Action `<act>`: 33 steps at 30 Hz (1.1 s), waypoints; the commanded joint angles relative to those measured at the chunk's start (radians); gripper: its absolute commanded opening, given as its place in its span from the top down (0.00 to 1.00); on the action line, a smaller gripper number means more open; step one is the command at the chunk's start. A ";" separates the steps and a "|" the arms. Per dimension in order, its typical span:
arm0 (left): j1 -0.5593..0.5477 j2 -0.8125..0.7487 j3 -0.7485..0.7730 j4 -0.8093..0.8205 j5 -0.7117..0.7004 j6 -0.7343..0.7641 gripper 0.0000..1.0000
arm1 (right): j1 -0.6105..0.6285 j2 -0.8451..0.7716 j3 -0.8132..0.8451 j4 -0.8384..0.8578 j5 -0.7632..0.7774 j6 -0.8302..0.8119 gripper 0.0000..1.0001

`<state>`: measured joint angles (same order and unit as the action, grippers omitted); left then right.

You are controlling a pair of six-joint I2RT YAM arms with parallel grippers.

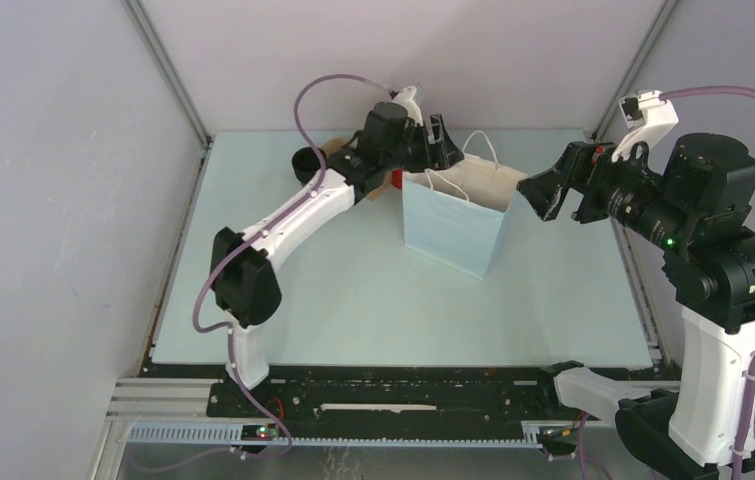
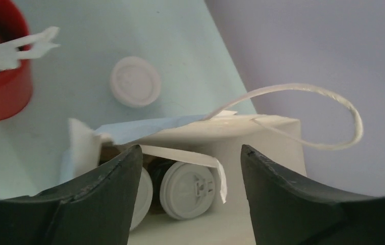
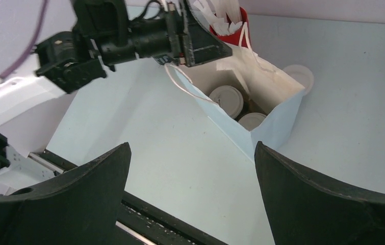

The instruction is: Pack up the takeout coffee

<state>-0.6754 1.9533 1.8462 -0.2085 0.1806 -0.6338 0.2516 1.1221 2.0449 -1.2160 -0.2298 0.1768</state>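
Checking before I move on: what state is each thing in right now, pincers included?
Paper bag: upright, top open.
Lidded coffee cups: two, lids on, inside bag.
Loose lid: lying flat outside bag.
Black cup: lidless, upright.
Red holder: upright, holds white strips.
Left pincer: open, empty, over bag.
Right pincer: open, empty.

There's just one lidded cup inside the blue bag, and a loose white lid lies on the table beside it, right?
No, two lidded cups sit inside the blue bag, as the right wrist view shows. The loose white lid does lie on the table beside it.
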 commanded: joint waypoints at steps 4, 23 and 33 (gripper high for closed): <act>0.060 -0.178 0.079 -0.213 -0.148 0.198 0.16 | 0.019 0.021 0.025 -0.008 0.032 -0.027 0.00; 0.177 -0.104 0.122 -0.197 -0.289 0.130 0.27 | -0.008 0.059 -0.009 -0.015 -0.014 -0.008 0.00; 0.252 0.052 0.164 -0.137 -0.207 0.028 0.48 | -0.028 0.086 0.003 -0.021 -0.013 -0.009 0.00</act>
<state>-0.4007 1.9862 1.9739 -0.3847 -0.0566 -0.5514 0.2382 1.1954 2.0350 -1.2465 -0.2310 0.1658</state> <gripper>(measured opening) 0.551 0.993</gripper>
